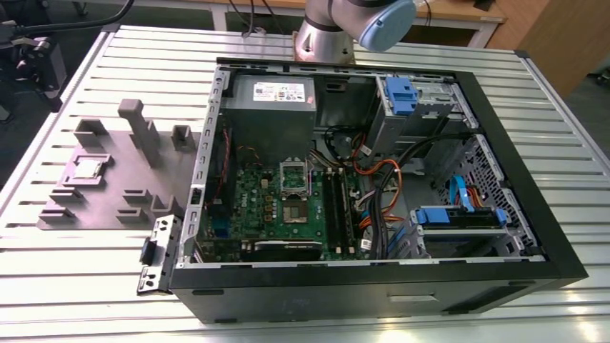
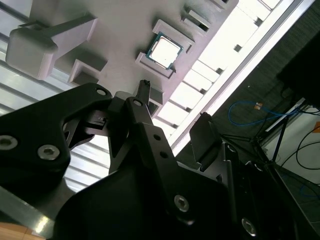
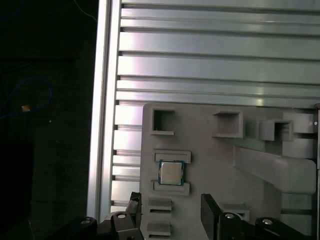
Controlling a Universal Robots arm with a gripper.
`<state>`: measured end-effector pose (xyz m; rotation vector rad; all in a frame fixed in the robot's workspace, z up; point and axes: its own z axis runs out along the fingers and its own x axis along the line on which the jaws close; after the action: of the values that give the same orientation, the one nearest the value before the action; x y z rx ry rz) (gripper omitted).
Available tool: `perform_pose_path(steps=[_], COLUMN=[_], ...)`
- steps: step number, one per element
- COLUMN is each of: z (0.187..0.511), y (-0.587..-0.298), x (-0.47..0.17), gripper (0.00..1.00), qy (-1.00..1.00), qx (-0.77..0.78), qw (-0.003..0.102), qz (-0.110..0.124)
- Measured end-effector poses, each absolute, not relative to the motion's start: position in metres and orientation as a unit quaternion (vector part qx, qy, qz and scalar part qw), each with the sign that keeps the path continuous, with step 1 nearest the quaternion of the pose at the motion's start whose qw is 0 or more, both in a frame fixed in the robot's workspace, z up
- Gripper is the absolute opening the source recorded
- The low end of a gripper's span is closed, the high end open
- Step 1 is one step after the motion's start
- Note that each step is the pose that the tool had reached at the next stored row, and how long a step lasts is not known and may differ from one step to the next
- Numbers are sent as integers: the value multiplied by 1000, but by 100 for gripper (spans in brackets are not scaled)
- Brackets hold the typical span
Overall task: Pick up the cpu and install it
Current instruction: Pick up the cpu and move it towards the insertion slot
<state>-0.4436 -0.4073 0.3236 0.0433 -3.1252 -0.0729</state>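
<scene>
Jaws wide apart, nothing btwn them. Gripper (image 3: 170, 200) hangs over grey fixture plate (image 1: 122, 175), near the cpu (image 3: 171, 173) but apart from it. Cpu lies flat in a square pocket on the plate, at the exterior view's left of open PC case (image 1: 381, 294) w/ green motherboard (image 1: 257, 201) inside.

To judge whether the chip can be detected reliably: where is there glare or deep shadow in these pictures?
Second wrist view: the table slats beside the grey tray are blown out white, and the chip glares on top. First wrist view: the chip is evenly lit, and the area off the table is nearly black. Exterior view: the chip is pale but clear, and the computer case is dim inside.
</scene>
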Motion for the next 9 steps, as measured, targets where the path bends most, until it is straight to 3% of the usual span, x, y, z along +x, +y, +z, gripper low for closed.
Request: perform_pose_path(steps=[9], z=[323], y=[-407], x=[-444], gripper=[59], qy=[-1000], qx=[14], qw=[8], qz=[-23])
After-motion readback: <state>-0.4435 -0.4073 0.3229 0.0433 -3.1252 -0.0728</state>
